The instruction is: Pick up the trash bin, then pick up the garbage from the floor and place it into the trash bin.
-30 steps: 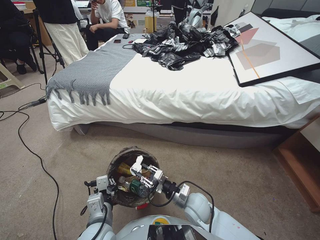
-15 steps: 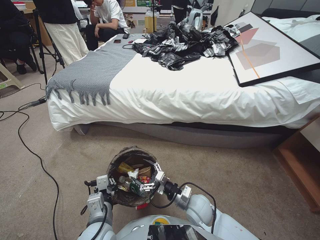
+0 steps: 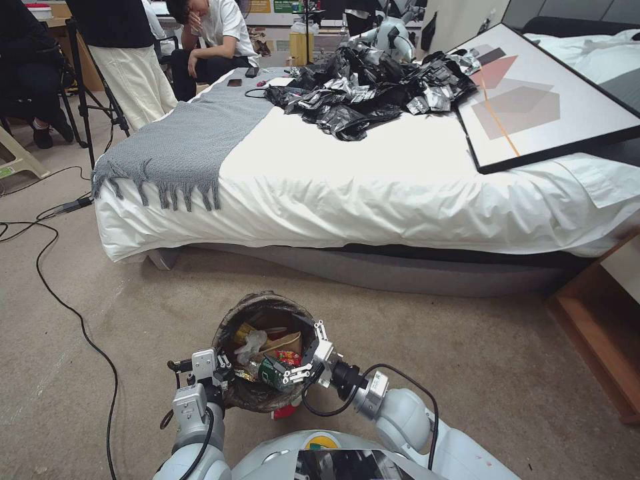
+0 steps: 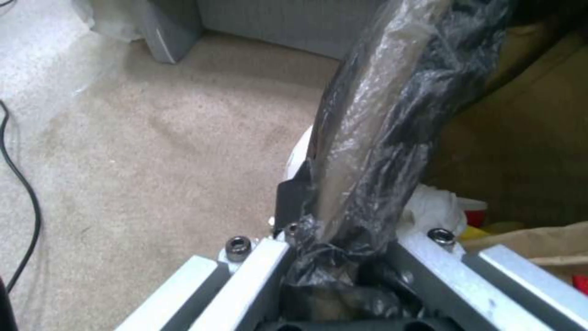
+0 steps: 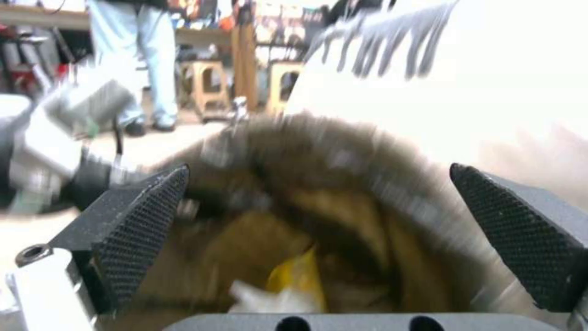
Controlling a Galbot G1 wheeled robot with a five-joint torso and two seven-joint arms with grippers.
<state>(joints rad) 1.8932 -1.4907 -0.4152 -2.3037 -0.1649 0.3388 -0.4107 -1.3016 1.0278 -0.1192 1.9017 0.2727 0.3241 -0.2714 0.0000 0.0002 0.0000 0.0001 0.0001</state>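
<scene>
Beige carpet [image 3: 467, 360] all around, short-piled and faintly stained, with a black cable [image 3: 60, 300] snaking across it on the left. Behind it, a low bed [image 3: 373, 193] under a smooth white sheet, a grey knitted throw [image 3: 187, 147] with a fringed edge on its left end, then a crinkled heap of black plastic bags [image 3: 373, 87], then a flat framed picture [image 3: 540, 100] lying at the right.

Front and centre, just off the robot's body: the trash bin [image 3: 263, 353], round, lined with a glossy, wrinkled brown-black bag folded over the rim. On its left side, the left gripper [image 3: 217, 373], clamped tight on the rim; from the left wrist view, liner pinched and bunched between the metal fingers [image 4: 257, 266], white plastic wall peeking out beside it.

Inside the bin: the garbage [image 3: 267, 350], a jumble of crumpled white tissue [image 3: 253, 342], tan folded paper [image 3: 287, 342], red and yellow wrappers, a green-labelled bottle.

On the right, over the bin's right rim: the right gripper [image 3: 303, 350], spread wide and holding nothing. In the right wrist view, two black cross-hatched pads [image 5: 144, 230] far apart, blurred bin mouth between them, yellow and white scraps below.
</scene>
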